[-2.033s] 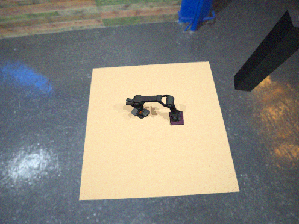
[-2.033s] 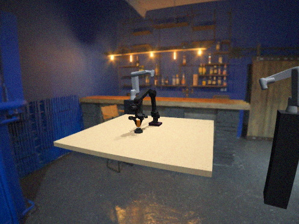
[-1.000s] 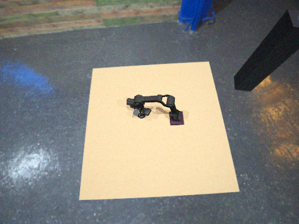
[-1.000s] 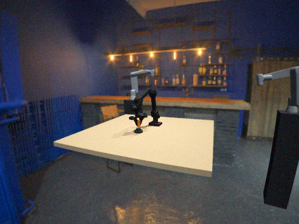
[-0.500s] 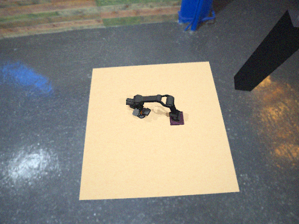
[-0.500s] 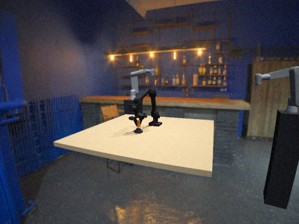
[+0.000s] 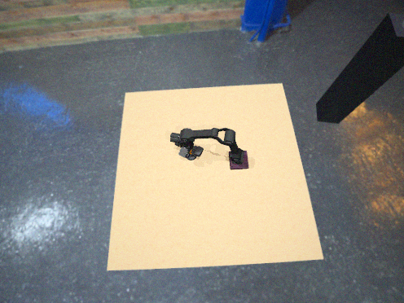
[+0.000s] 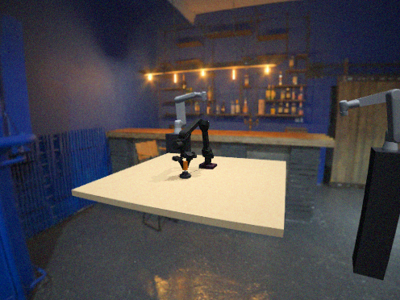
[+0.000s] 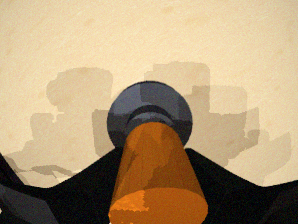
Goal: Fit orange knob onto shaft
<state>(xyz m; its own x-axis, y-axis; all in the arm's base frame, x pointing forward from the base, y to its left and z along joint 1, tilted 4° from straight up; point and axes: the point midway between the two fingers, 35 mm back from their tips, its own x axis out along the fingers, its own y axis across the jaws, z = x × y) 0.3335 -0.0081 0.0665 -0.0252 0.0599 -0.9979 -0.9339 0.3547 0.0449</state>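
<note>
The orange knob [image 7: 191, 151] [image 8: 185, 165] [image 9: 156, 165] is upright between the fingers of my gripper [image 8: 185, 164], which is shut on it. The dark round pedestal [image 8: 185, 175] [image 9: 127, 107] stands on the table directly below the knob. In the wrist view the knob's lower end covers the middle of the pedestal, and a raised ring shows just beyond it. The silver shaft and the hole under the knob are hidden, so I cannot tell how their flat sides lie or whether the knob touches the pedestal.
The pale table [image 7: 212, 220] [image 8: 226, 193] carries the arm's purple base plate [image 7: 239, 165] [image 8: 208, 165], to the right of the pedestal in the top and exterior views. A black column [image 7: 358, 77] [image 8: 371, 210] stands on the floor beyond the table's right side.
</note>
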